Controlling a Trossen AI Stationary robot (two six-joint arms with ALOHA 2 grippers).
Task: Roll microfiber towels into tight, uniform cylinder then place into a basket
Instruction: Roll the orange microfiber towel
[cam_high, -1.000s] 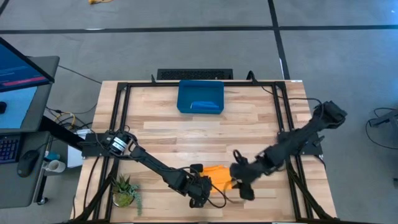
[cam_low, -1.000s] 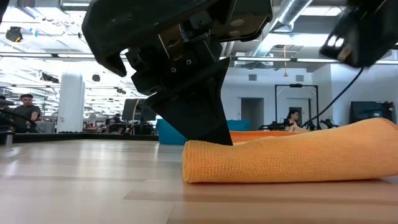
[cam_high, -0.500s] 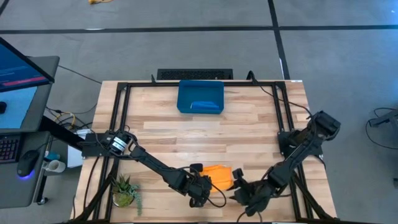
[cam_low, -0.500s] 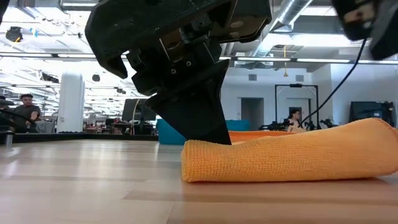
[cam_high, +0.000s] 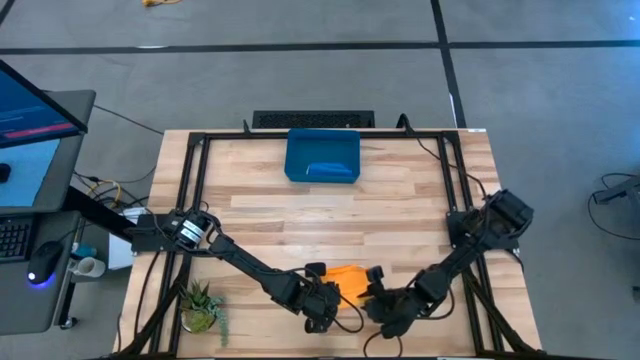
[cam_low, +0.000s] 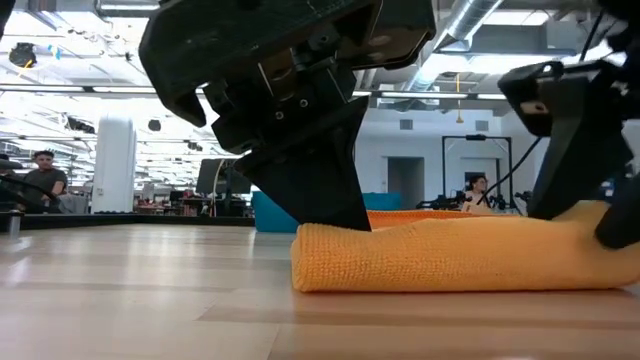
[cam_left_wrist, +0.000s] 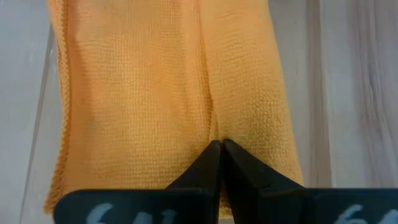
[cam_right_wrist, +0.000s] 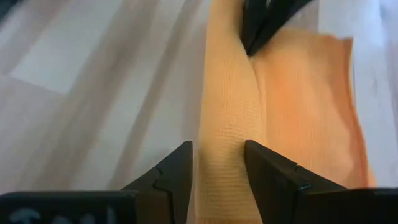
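My left gripper (cam_high: 322, 300) sits in the lower centre of the high view with its fingers pressed tight together, their tips planted on the orange towel (cam_high: 349, 282) at the seam where the rolled edge meets the flat part. I cannot tell whether any cloth is pinched between them or whether they only pin it down. In the low view this gripper (cam_low: 340, 215) comes down on the left end of the orange towel (cam_low: 450, 255).

My right gripper (cam_high: 385, 305) is just to the right of it in the high view, at the towel's other end. Its fingers (cam_right_wrist: 174, 174) stand apart and straddle the rolled ridge of the orange towel (cam_right_wrist: 230, 124), one on each side; I judge they have not closed on it.

The orange towel lies on the table (cam_high: 400, 215) near the bottom edge of the high view. It is partly rolled: one thick ridge along one side, a flat flap beside it.

The basket (cam_high: 322, 155) stands at the upper centre of the table, well apart from both grippers. A blue shape (cam_high: 330, 170) lies inside it; I take it for the blue towel, already placed, though I cannot confirm that it is rolled.

Assessment: about half done. Outstanding: finish and tighten the orange roll, then carry it to the basket.
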